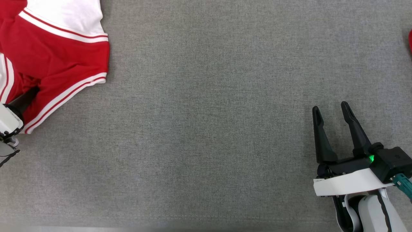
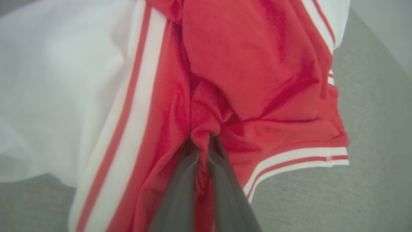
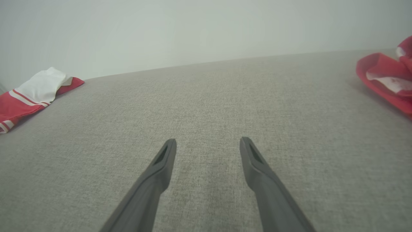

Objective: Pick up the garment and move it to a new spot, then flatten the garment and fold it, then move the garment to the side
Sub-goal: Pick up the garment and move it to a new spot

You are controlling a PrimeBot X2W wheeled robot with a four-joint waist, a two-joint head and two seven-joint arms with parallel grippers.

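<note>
Head view: left gripper grips garment; print on its housing unreadable.

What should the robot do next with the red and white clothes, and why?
Probably lift: the left gripper is pinched shut on a fold of the garment, and the grey surface toward the open right gripper gives room.

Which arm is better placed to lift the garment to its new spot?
Left. The left pincer is shut on a bunched red fold of the garment; the right pincer sits open over the grey surface, well away from it.
</note>
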